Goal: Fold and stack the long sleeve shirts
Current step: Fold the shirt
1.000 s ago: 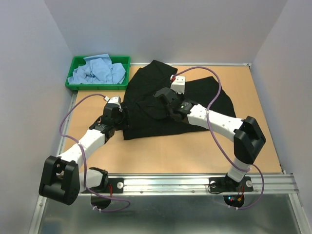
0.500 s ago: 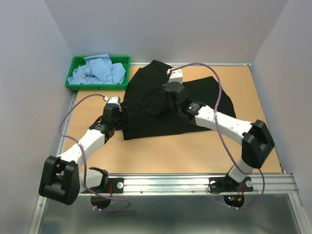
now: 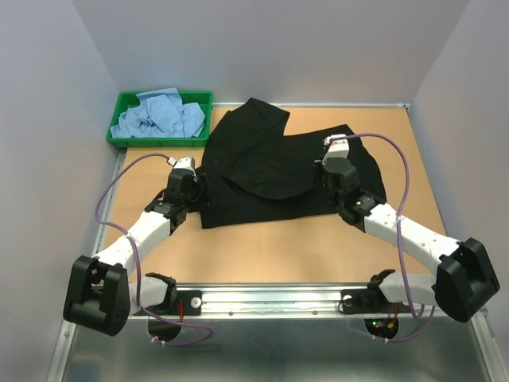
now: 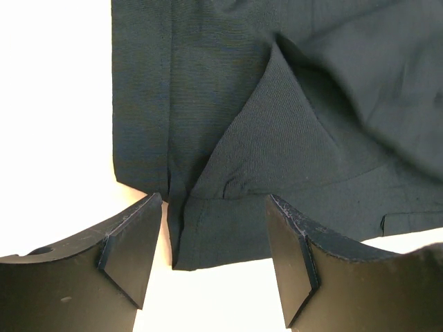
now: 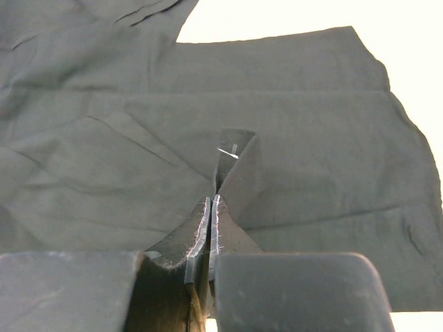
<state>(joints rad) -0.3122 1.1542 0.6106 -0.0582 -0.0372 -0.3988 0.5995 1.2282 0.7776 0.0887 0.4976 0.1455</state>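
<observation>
Far to the left of the black long sleeve cloth shirt sits the green plastic tray. The crumpled light blue cloth shirts lie inside it, waiting for their turn. One far edge of the black shirt lies just beside the tray, so a hard tug could catch the cloth on the tray's wall.

The black shirt is spread on the brown wooden bench, part flat and part rumpled, with a flap lying over its middle.

At the shirt's near left corner, the left tool is wide open and holds nothing. Its two fingers stand on either side of the hem corner. I cannot tell if they touch the cloth. That means nothing pins down this side of the shirt. If the other side gets pulled, the whole shirt may slide across the bench and not fold at all. If this tool closes now, it may grab two layers where the little flap lies over the hem, and the fold would come out crooked.

On the shirt's right side, the right tool is squeezed tight on a small pinch of black cloth that stands up between its fingers. The pinch is thin. A fast lift could let it slip out, and the shirt would flop back in a messy heap.
</observation>
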